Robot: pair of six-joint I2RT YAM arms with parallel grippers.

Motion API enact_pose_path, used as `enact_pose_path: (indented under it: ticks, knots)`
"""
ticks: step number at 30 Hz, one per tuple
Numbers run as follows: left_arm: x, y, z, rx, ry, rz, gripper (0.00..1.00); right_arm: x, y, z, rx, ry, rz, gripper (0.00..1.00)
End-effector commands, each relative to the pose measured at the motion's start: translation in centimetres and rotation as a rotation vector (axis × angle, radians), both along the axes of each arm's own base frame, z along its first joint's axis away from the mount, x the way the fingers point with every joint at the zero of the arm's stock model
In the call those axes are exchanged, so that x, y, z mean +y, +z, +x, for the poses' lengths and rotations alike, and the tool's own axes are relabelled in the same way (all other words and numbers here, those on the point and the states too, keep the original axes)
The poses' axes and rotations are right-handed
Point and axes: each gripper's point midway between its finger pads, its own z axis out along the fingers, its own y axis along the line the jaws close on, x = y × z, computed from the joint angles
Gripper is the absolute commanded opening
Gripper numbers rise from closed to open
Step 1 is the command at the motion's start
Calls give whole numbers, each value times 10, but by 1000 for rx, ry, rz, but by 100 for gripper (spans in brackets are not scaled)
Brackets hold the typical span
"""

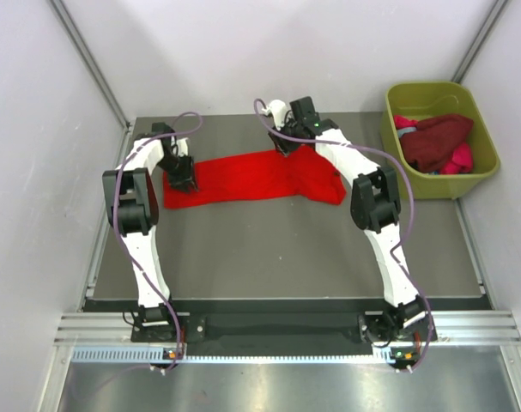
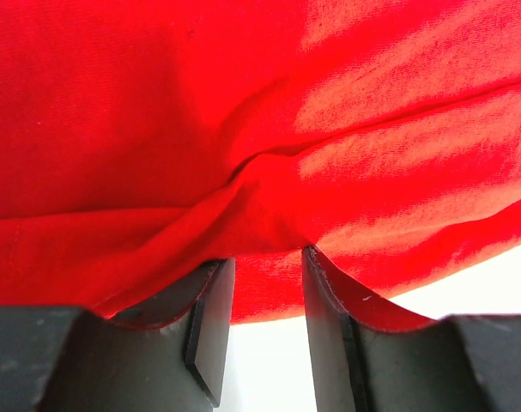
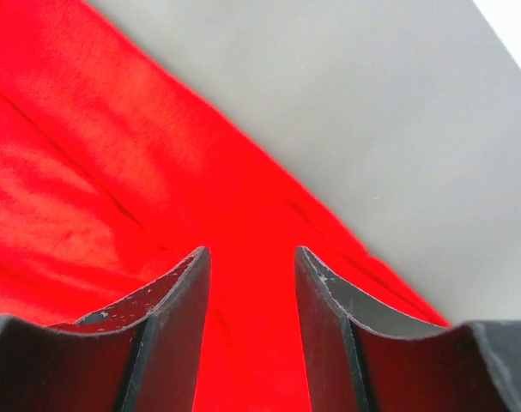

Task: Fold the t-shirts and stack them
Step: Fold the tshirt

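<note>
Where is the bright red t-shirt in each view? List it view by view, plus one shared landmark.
Top external: bright red t-shirt lies across the table's far half.
Left wrist: it fills most of the frame, puckered near bottom centre.
Right wrist: it fills the left and bottom.
Shared landmark: left pincer and right pincer, on the shirt's ends from above.

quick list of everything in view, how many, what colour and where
red t-shirt: 1, bright red, long strip across the far half of the table
maroon t-shirt: 1, dark maroon, heaped in the tub
pink cloth: count unclear, magenta-pink, in the tub under the maroon one
tub: 1, olive-green, at the table's far right corner
table: 1, grey
left gripper: 1, black, at the shirt's left end, grip unclear
right gripper: 1, black, open at the shirt's far edge
</note>
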Motion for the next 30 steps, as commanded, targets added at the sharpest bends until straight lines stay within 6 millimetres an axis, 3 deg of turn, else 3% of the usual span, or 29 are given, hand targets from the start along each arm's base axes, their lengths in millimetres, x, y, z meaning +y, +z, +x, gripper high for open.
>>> enact_pose_path:
  ticks: [1, 4, 8, 9, 14, 16, 22, 27, 29, 30]
  knots:
    - [5, 3, 0, -22, 5, 46, 42, 4, 57, 13, -145, 1, 29, 45]
    - [9, 4, -1, -20, 5, 61, 43, -1, 45, 7, -111, -6, 5, 45]
    - [12, 12, 0, -32, 14, 65, 42, -15, 50, -15, -58, -39, 13, 45]
    - [14, 13, 0, -31, 18, 60, 42, -24, 48, -29, -35, -49, 1, 44]
    - [26, 13, 1, -32, 20, 62, 43, -66, 35, -63, 81, -115, -4, 45]
    - [28, 10, 1, -21, 25, 60, 42, -88, 23, -73, 140, -152, -20, 45]
    - [28, 6, 7, -22, 22, 61, 43, -123, -24, -95, 312, -213, -48, 45]
    - [29, 6, 13, -31, 24, 56, 43, -126, -59, -108, 416, -201, -56, 45]
    - [31, 6, 15, -35, 25, 67, 43, -120, -68, -122, 501, -160, -43, 45]
    - [32, 4, 15, -33, 22, 74, 43, -122, -85, -135, 582, -155, -64, 45]
